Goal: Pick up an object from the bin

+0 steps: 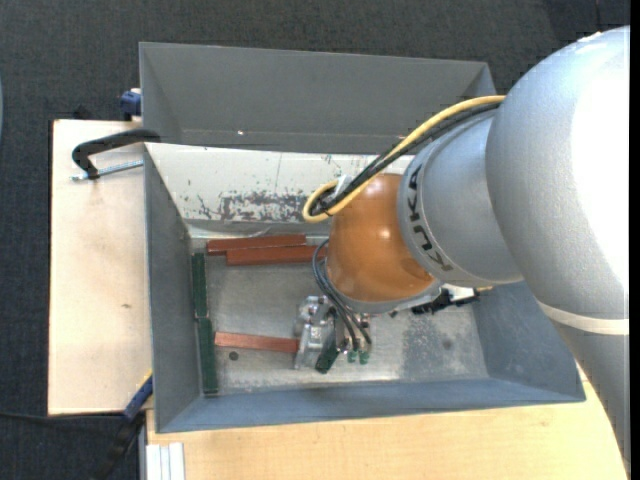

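The grey metal bin (pixel 300 88) holds few loose things. The silver arm (pixel 540 168) comes in from the right. Its wrist sits under a rounded orange cover (pixel 375 248), with one yellow cable (pixel 430 133) looping over it.

Below the cover the pincer (pixel 318 346) stands low over the front middle of the bin floor. It is at the right end of a flat red-brown strip (pixel 255 343) that lies on the floor and points toward the left wall. The strip's right end reaches the pincer's metal body. I cannot tell whether the pincer is wide, narrow or closed on the strip, because that part is lost among wires and its own frame. Just beside the pincer, on its front side, lies one small dark green piece (pixel 326 361), tilted.

Red-brown strips number three. One is the front strip. The other two lie side by side at the back of the floor against the rear wall: a longer red-brown strip (pixel 250 242) and a shorter red-brown strip (pixel 270 257) just in front of it. These two may possibly be a single stepped piece.

Two dark green bars lie end to end along the left wall from back to front, well apart from the pincer. One small dark speck (pixel 232 356) sits just in front of the front strip's left part.
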Tool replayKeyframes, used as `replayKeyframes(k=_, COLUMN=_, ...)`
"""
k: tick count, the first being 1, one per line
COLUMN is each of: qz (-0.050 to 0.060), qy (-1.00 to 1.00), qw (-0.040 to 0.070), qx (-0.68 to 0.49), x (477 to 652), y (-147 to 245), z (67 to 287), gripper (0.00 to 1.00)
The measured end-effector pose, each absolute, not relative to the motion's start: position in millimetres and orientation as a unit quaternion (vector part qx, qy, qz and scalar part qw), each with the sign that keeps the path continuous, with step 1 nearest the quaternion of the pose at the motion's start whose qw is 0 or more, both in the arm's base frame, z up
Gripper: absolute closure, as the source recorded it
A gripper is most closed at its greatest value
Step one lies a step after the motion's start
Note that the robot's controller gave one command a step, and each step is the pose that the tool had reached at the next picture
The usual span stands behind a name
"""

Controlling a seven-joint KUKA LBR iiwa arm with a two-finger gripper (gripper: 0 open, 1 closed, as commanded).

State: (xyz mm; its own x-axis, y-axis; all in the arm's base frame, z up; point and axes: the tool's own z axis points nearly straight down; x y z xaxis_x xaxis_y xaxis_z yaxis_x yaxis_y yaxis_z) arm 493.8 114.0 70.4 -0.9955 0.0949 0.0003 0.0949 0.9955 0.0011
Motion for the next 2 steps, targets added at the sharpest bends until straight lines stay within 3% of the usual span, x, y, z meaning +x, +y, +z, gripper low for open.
replayKeyframes(k=1, qz=-0.001, qy=-0.999, qw=0.0, qx=-0.047, x=493.8, y=114, z=70, gripper=1.0)
replayKeyframes(k=2, qz=-0.001, qy=-0.999, qw=-0.002, qx=-0.05, x=560.2, y=106, z=283, gripper=1.0)
